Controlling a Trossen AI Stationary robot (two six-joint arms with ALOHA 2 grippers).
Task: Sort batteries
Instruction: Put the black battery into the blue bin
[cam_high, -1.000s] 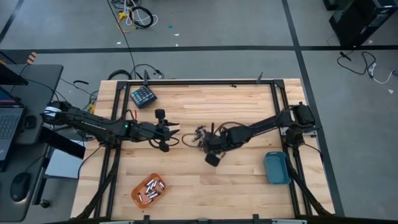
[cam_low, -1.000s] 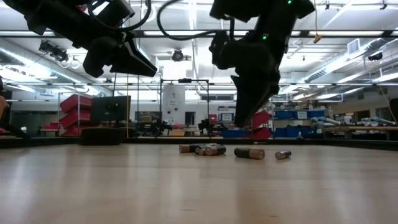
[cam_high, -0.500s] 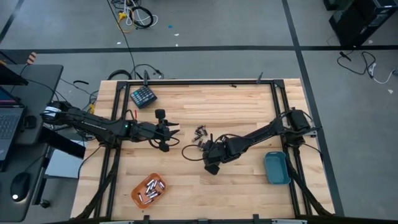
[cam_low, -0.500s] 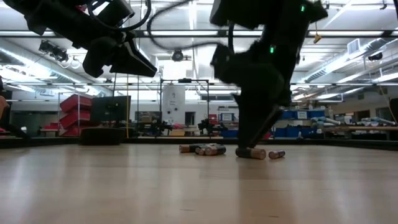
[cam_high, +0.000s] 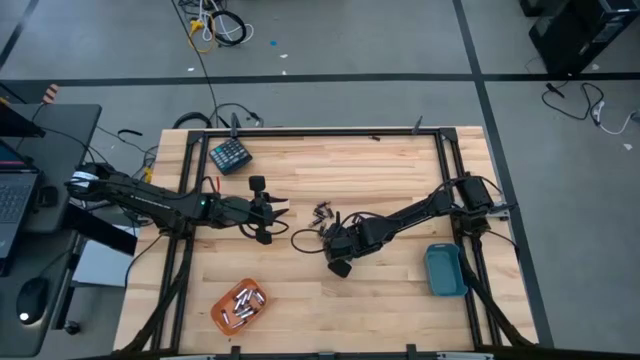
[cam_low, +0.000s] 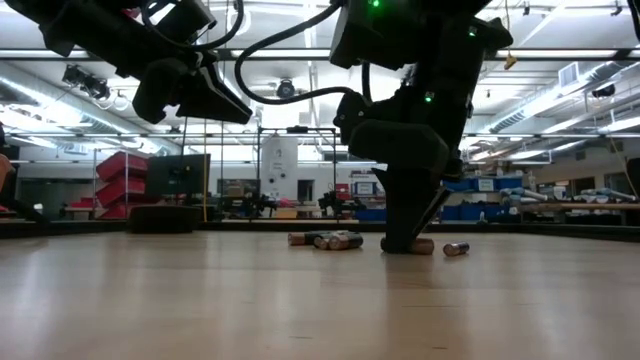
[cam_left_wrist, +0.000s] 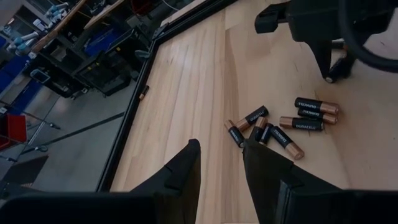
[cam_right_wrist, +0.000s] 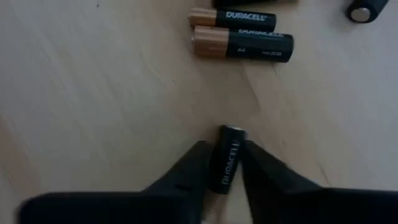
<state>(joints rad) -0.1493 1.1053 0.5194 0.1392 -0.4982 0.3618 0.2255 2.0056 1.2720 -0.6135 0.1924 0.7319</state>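
Right wrist view: a single battery was seen lying on the table between the two dark fingers of the right gripper, both pads close against its sides. Whether the cell had been lifted clear of the wood could not be told; in the low view the fingertips reached down to the table surface, so it was judged to be resting there. Two more batteries lay side by side just beyond it, apart from the fingers.

In the high view the right gripper was placed near mid-table, just beside the loose cluster of cells. An orange tray holding sorted cells lay near the front edge on the left side, and a blue tray sat by the right arm's base. A keypad block was noted at the far left corner.

The left gripper hovered above the table with its fingers narrowly parted and nothing between them; the cluster lay ahead of it.

The step in hand was judged to be the pinch on one cell. It would be done best if the fingers were closed squarely across the cell's middle, the grip confirmed before lifting, and the rise kept straight so the neighbours were not rolled. A round cell could slip from an off-centre pinch.
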